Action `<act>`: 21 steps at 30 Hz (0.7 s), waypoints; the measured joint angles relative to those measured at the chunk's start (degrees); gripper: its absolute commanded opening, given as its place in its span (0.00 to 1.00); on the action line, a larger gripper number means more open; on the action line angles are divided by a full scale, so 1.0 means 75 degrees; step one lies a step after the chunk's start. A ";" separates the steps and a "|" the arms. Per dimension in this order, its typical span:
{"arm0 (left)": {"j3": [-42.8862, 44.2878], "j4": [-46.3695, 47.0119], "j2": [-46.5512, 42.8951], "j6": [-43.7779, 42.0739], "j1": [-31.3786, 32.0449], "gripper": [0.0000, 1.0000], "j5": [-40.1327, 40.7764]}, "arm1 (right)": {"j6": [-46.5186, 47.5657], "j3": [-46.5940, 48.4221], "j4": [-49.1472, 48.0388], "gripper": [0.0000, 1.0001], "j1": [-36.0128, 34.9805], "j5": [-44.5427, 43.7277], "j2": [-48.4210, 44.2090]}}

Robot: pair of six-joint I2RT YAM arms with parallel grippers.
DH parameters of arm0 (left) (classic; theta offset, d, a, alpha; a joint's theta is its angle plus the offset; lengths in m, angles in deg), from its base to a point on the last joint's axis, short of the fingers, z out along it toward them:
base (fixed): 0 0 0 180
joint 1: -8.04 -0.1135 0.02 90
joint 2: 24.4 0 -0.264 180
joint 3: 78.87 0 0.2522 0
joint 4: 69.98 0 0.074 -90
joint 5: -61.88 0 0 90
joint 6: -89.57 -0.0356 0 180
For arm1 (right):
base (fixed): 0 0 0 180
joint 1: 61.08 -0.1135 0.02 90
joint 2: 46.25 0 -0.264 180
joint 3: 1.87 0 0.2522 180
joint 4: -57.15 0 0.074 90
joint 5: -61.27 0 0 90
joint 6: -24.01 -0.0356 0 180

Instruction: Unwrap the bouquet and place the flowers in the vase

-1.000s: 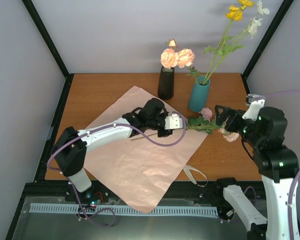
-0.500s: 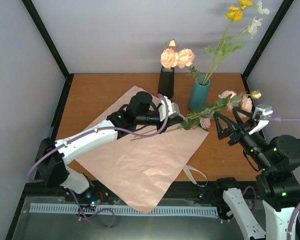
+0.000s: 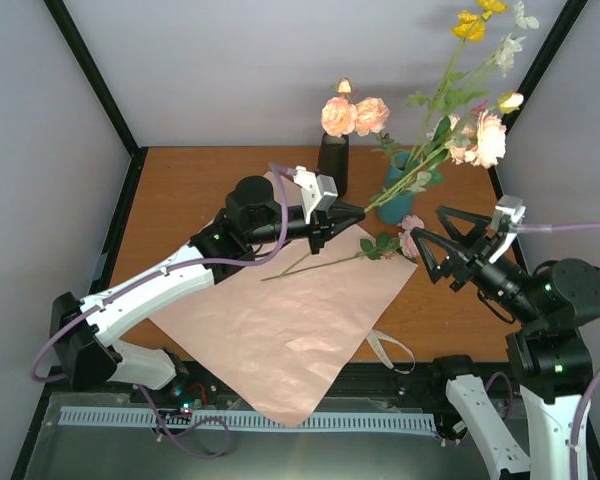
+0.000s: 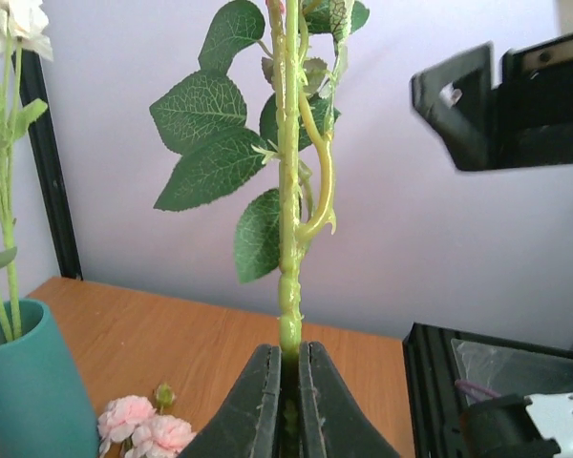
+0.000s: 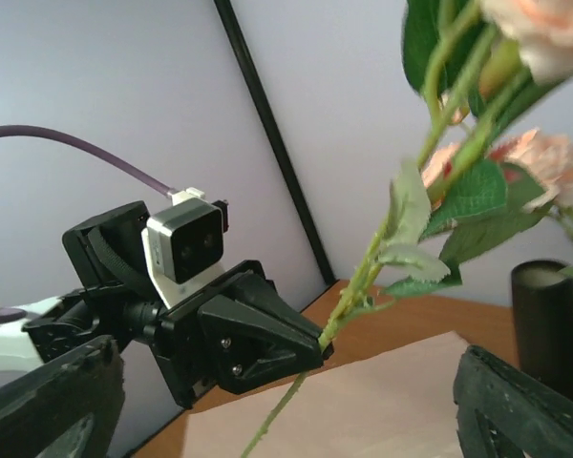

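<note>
My left gripper is shut on the lower stem of a rose flower, held above the table. The stem rises from the closed jaws, and its peach-pink heads hang up beside the teal vase. That vase holds yellow and white flowers. A dark vase holds two roses. Another flower lies on the pink paper with its pink heads near the teal vase. My right gripper is open just right of the held stem, and nothing sits between its fingers.
A beige ribbon lies at the table's front edge beside the paper. The paper hangs over the front edge. Black frame posts stand at the back corners. The left gripper sits in the left half of the right wrist view.
The left arm has lifted the rose off the paper and swung its heads up beside the teal vase. The right gripper has risen and moved a little to the left.
</note>
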 measured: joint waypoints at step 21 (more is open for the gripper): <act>0.1064 0.0708 0.0991 0.1058 0.0003 0.00 -0.0901 | -0.1160 -0.0052 -0.1603 0.78 -0.0003 0.0373 0.1958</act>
